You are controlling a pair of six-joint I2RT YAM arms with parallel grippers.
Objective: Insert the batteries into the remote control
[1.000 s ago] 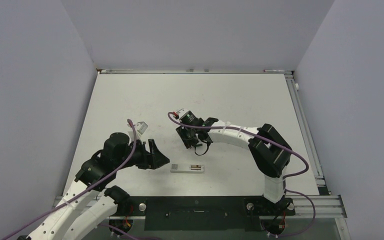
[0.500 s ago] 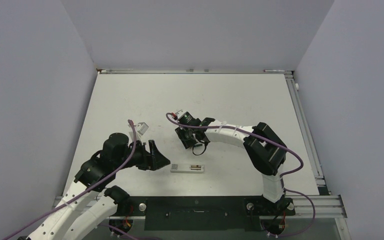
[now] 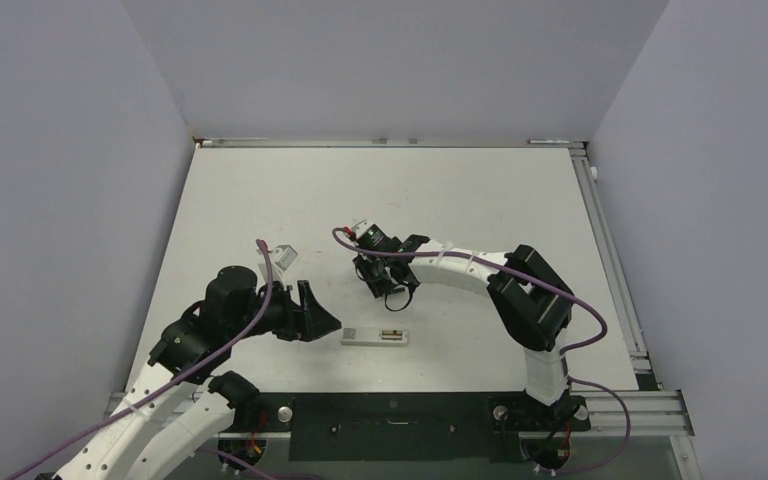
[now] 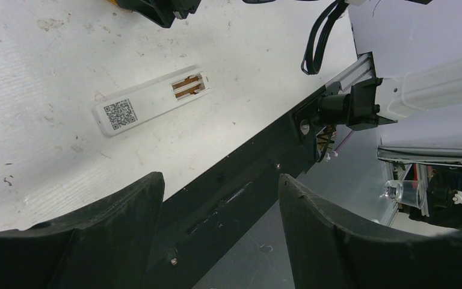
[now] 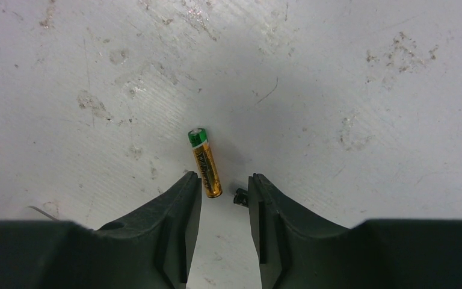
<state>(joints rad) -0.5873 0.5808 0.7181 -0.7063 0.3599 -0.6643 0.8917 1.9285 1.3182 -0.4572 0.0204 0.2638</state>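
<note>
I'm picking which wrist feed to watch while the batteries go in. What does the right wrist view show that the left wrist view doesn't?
Only the right wrist view: a yellow-gold battery lying flat, its near end just inside the open right gripper. Only the left wrist view: the remote control lying back-up, its battery compartment uncovered, beyond the open left gripper. Both: the scuffed white table.
</note>
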